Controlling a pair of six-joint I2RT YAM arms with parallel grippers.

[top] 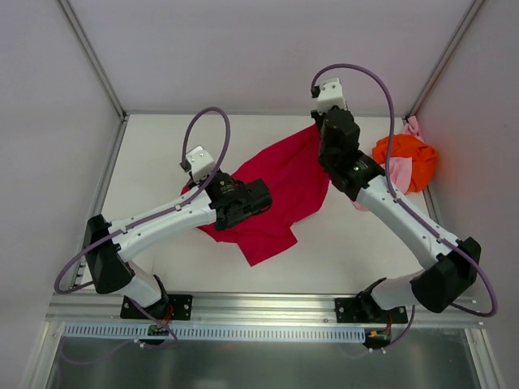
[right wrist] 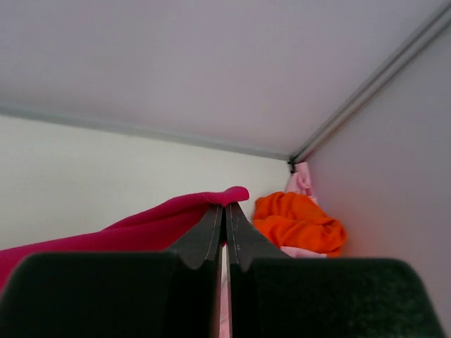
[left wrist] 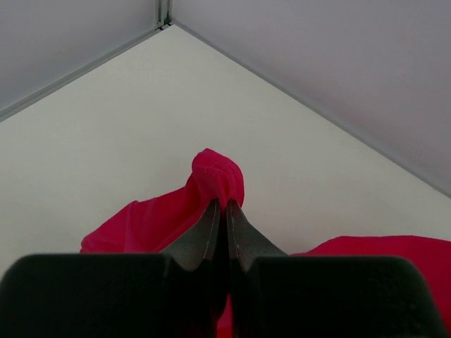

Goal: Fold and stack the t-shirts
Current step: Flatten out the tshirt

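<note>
Left end effector (left wrist: 225,205) and right end effector (right wrist: 225,208) each pinch the crimson t-shirt (top: 280,190). The orange t-shirt (top: 405,156), seemingly atop the pink t-shirt (top: 400,172), sits in the far-right corner of the surface (top: 154,154).

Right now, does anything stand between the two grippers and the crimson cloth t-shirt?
Nothing visible does. The left gripper and the right gripper are each shut on the crimson cloth t-shirt. The crumpled orange t-shirt and pale pink t-shirt lie together in the far right corner.

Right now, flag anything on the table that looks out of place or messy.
The orange t-shirt sits crumpled in a heap in the far right corner, with the pale pink t-shirt bunched against it. The crimson t-shirt lies askew, pinched by the left gripper and right gripper. Nothing looks damaged.
</note>
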